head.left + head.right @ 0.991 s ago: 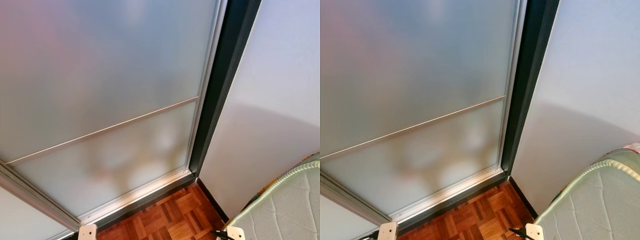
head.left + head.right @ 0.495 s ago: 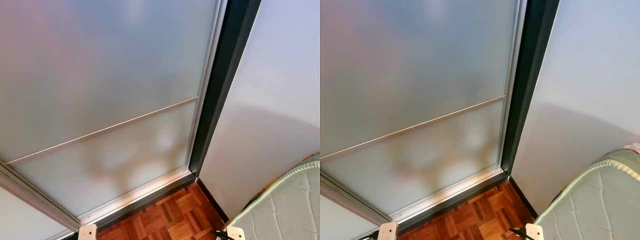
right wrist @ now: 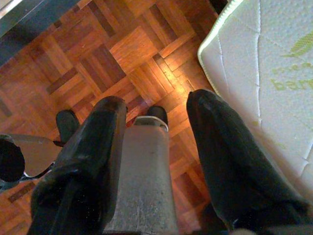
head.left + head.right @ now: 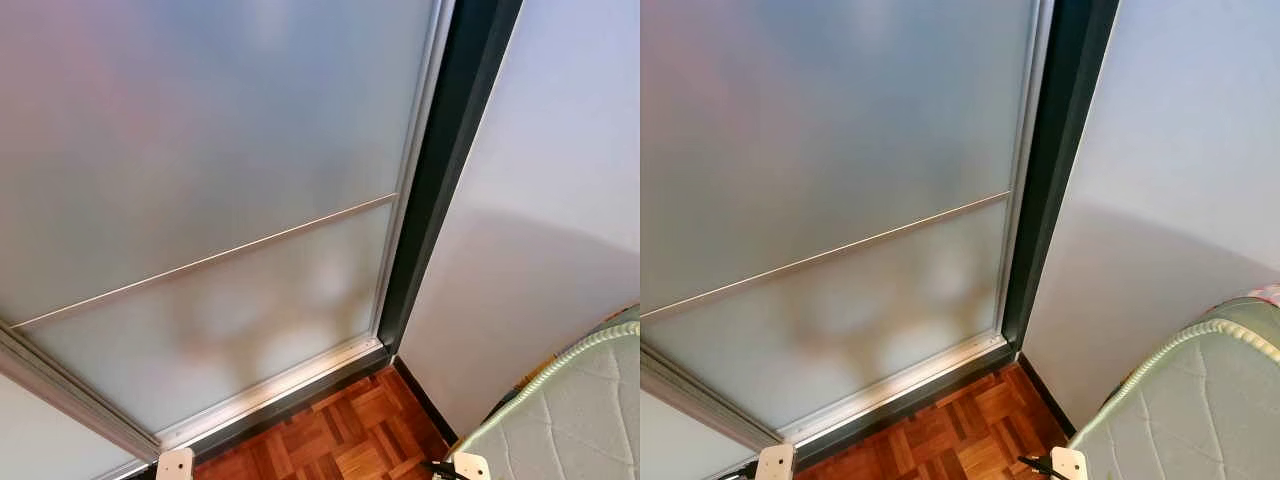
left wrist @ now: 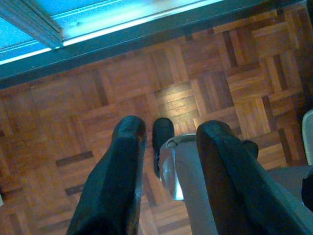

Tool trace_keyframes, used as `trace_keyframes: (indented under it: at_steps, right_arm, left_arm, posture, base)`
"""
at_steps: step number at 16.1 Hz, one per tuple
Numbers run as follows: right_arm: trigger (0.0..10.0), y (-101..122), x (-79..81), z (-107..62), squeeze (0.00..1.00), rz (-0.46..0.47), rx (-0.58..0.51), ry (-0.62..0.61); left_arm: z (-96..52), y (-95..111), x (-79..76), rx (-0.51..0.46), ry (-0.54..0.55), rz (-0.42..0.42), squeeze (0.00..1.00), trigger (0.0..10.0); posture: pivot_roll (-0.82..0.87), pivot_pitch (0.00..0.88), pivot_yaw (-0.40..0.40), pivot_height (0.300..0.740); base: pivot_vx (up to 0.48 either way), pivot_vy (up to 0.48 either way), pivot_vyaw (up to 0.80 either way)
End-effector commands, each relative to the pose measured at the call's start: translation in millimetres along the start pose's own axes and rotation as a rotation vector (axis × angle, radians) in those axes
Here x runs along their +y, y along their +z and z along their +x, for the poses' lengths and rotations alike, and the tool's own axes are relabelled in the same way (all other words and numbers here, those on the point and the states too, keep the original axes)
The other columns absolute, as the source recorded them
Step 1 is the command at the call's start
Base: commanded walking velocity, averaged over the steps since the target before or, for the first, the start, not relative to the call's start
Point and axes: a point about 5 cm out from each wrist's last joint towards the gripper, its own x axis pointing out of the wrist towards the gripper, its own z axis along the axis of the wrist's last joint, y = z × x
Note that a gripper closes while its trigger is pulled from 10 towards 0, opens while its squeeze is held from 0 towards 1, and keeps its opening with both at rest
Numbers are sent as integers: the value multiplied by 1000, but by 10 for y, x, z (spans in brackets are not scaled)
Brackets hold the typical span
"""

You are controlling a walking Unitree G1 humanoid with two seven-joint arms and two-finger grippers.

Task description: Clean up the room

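Left eye view matches the earlier frames: you face a frosted sliding door [image 4: 200, 170], mattress [image 4: 590, 410] at lower right. Green lettering on the mattress is partly readable, "ban". Left gripper [image 5: 168, 132] and right gripper [image 3: 154, 105] hang wide apart, empty, over parquet floor [image 5: 195, 63]; the mattress lies beside the right fingers [image 3: 220, 142].

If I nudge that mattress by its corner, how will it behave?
The mattress looks thick and quilted, so it is probably soft on the surface and would dent before sliding. Its piped edge reaches past the frame, so it is likely too bulky and heavy for one gripper. It would probably flex, not shift as one stiff piece.
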Motion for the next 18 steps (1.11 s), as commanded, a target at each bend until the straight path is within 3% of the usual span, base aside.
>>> trace_keyframes:
  at_steps: [1, 9, 13, 18]
  right_arm:
    - [10000, -183, -295, -87, 0, 75, 47, -47]
    - [10000, -178, -280, -86, 0, 100, 40, -22]
    - [10000, -167, -311, -90, 0, 91, 38, -27]
    - [10000, -170, -322, -91, 0, 41, 65, -13]
  left_arm:
    - [65, 235, -30, 41, -74, 199, 0, 10000]
    - [51, 179, 11, 56, -35, 247, 0, 10000]
    - [49, 137, -27, 52, -35, 189, 0, 10000]
    - [-21, -52, 102, 90, -18, 160, 0, 10000]
  posture:
    - [-73, 0, 51, 740]
    - [-64, 0, 43, 740]
    - [-60, 0, 22, 740]
    - [-56, 0, 11, 740]
  base:
    - [0, 0, 0]
    - [0, 0, 0]
    - [0, 0, 0]
    - [0, 0, -783]
